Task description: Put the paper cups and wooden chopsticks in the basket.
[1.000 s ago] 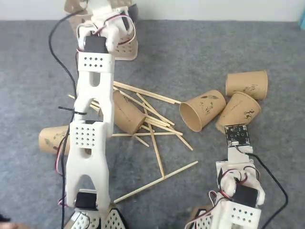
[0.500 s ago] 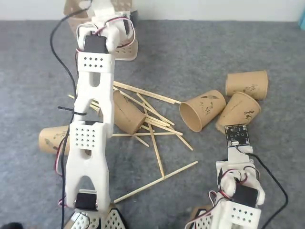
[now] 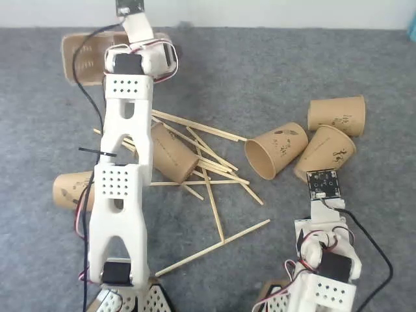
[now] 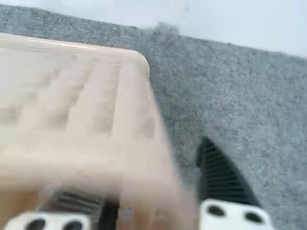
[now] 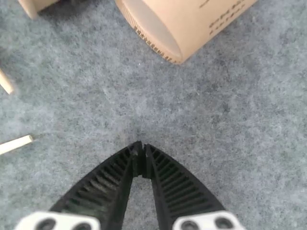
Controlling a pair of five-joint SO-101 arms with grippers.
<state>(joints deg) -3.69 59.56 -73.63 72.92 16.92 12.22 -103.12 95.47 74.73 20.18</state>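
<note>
Five paper cups (image 3: pixel 336 115), all on their sides on the grey worktop (image 3: pixel 260 78). None is in the basket (image 3: pixel 81 55).
- The centre cup (image 3: pixel 172 153) lies on the chopsticks (image 3: pixel 205 159).
- The left cup (image 3: pixel 70 188) is partly under the left arm.
- Three more sit to the right, and the near cup (image 5: pixel 187 24) lies just ahead of the right claw (image 5: pixel 143 153).

Handling, cups: thin kraft paper, tapered, with a rolled rim. I expect them to be very light and easy to crush, and they'll roll on that taper. I'd grip across the rim, one jaw inside the mouth and one outside. The rim is the stiffest part and the mouth faces out sideways. A mid-wall squeeze likely dents the cup or pops it out.

Handling, chopsticks: bare pale wood, thin, straight and stiff. They are light, crossed in a loose pile at centre, and probably snag each other when lifted. I'd pinch near mid-length so the stick doesn't swing. The stray chopstick (image 3: pixel 214 246) lies apart from the pile, so it is the easiest one to take.

The worktop surface looks like felt or short carpet: fuzzy, decent friction, with some give under a low pinch.

Basket: at the far left corner of the worktop, near the wall. Beige, looks like rigid plastic, with a rounded corner and what seems to be a ribbed wall.

Left claw (image 4: pixel 158 201) is right at the basket's corner. The picture is smeared, but the claw is still open and not gripping yet. Right claw is closed tight and empty, low over bare worktop.
</note>
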